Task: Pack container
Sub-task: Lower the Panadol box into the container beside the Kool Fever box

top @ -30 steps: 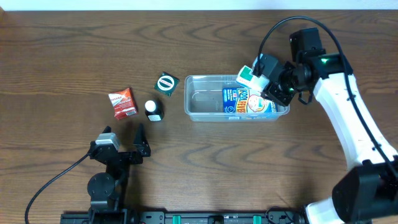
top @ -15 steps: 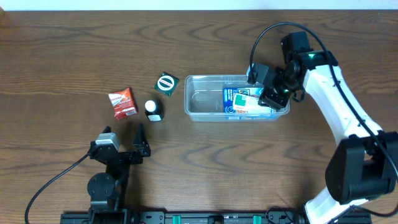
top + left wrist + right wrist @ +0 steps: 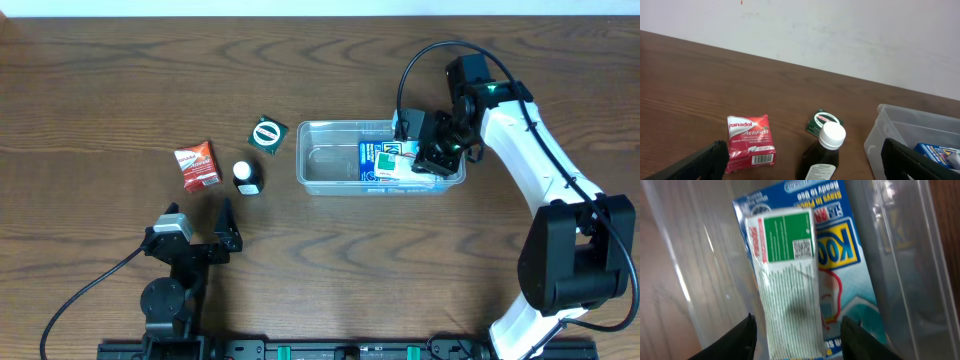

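Note:
The clear plastic container [image 3: 325, 165] sits at mid-table and holds a blue-and-white carton [image 3: 376, 160]. A green-and-white box [image 3: 404, 150] lies on that carton. My right gripper [image 3: 432, 152] is low over the container's right end. In the right wrist view its fingers [image 3: 797, 335] straddle the green-and-white box [image 3: 787, 280] with a gap on one side, so it is open. The carton [image 3: 845, 245] and container wall [image 3: 900, 240] show there. My left gripper [image 3: 200, 222] is open and empty near the front edge, and stands apart from the container [image 3: 890, 130].
A red Panadol box [image 3: 197, 165], a dark bottle with a white cap [image 3: 245, 177] and a small dark green box [image 3: 268, 134] stand left of the container. All three show in the left wrist view: box [image 3: 749, 139], bottle [image 3: 825, 150], green box [image 3: 824, 121].
My right gripper has come down from above the container's right rim with the green-and-white box, which now lies on the carton. The left arm has not moved.

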Available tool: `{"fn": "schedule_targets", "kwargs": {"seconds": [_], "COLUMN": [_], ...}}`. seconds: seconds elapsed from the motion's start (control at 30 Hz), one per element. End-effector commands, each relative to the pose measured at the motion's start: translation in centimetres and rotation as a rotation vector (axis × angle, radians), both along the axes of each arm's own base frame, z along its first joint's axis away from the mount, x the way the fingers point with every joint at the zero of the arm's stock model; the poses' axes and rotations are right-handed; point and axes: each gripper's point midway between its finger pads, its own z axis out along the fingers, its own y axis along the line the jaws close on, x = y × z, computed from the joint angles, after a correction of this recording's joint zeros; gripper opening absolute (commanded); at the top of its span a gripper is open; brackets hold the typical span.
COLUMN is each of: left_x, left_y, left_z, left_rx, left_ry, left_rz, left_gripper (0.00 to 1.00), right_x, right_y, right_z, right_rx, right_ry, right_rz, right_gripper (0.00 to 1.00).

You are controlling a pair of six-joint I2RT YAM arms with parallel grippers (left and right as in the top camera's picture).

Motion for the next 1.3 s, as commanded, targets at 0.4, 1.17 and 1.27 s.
{"fn": "schedule_targets", "kwargs": {"seconds": [0.4,1.17,1.27], "left_x": [-0.1,-0.1,-0.1], "left_y": [0.0,0.0,0.0], "left_z": [-1.6,-1.6,-1.6], "left_rx": [0.013,0.013,0.013], "left_ry": [0.047,0.047,0.047], "left_rz": [-0.004,-0.004,-0.004], "left_gripper": [0.98,0.98,0.98], "right_x": [-2.1,2.1,2.6], "right_y": [11.0,7.7,7.0], "right_z": [8.8,1.3,1.3], "right_rx": [0.707,0.099,0.080], "right_ry": [0.406,0.125,0.084], "right_rz": [-0.261,-1.078,-1.114], "right_gripper": [0.79,0.44,0.44]}}
